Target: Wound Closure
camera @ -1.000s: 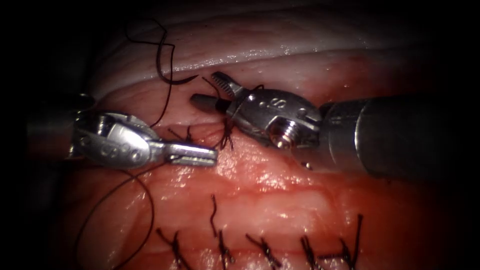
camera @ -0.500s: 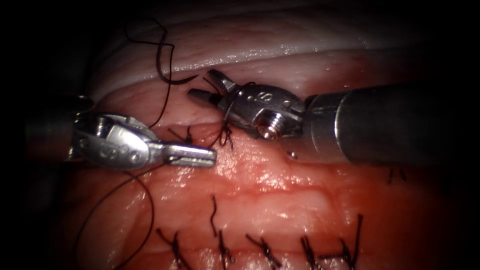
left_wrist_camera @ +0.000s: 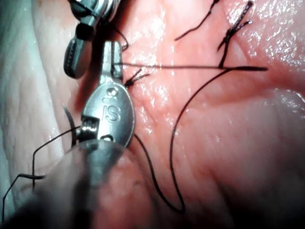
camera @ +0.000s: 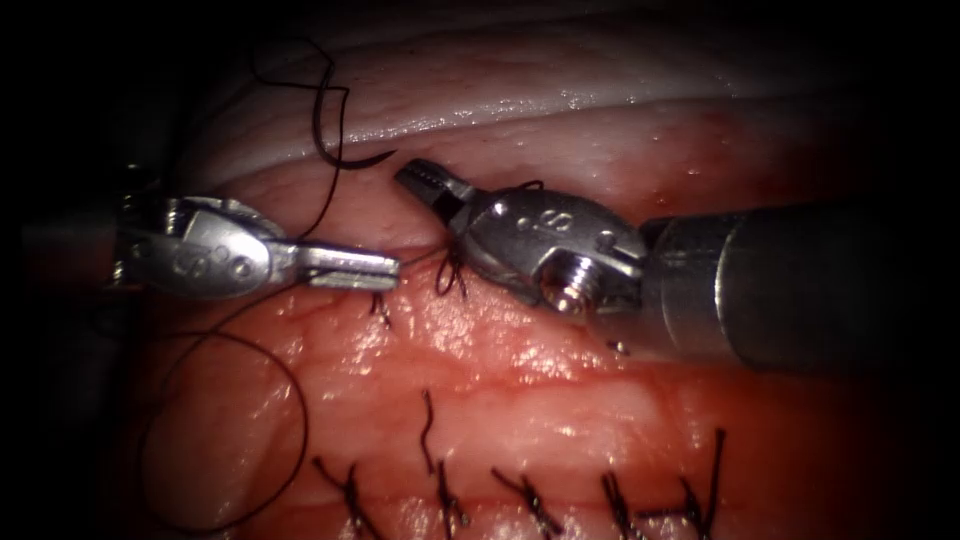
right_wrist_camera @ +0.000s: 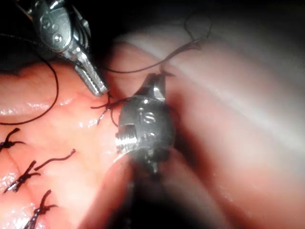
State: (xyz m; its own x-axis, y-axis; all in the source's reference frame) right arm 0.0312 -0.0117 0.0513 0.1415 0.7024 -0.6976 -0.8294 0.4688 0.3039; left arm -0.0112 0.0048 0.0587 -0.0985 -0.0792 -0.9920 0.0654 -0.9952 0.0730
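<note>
Left tool (camera: 385, 270) clamps the thread (camera: 415, 258) beside the knot (camera: 452, 275). Right tool (camera: 425, 180) is closed on thread too. Needle (camera: 350, 160) lies free (on the tissue (camera: 520, 360)).

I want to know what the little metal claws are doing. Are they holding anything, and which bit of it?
The left silver tool pinches the thin dark thread near the knot. The right silver tool looks shut, also on thread. The curved dark needle lies free on the tissue.

Both tools are built of polished silver metal on dark grey cylindrical shafts. On the right tool (camera: 432, 187) a threaded screw head, an engraved "S" and serrated jaws are seen; small round holes are seen on the left tool (camera: 385, 268).
</note>
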